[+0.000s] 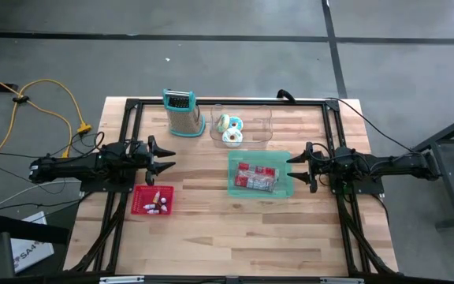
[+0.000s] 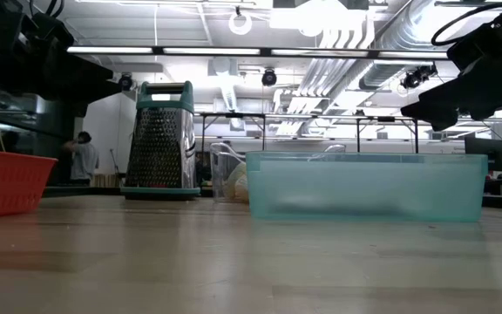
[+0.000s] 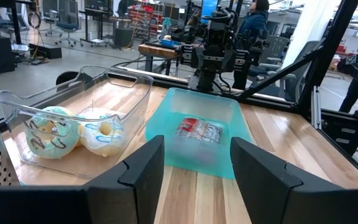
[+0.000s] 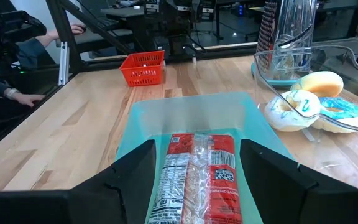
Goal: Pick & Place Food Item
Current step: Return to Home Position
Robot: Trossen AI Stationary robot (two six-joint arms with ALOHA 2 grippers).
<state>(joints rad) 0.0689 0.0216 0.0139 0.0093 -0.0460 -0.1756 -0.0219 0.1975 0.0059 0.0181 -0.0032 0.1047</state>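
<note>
A red-and-white food packet lies flat in a teal bin right of the table's middle. Three iced donuts sit in a clear container just beyond it. My left gripper hangs open above the table at the left, pointing level toward the bin. My right gripper hangs open at the bin's right edge, above it, with the packet showing between its fingers but well below them. Neither touches anything.
A metal grater with a teal frame stands at the far side, left of the clear container. A red basket with small items sits near the left arm. A person's sleeve and hand show beyond the table's edge.
</note>
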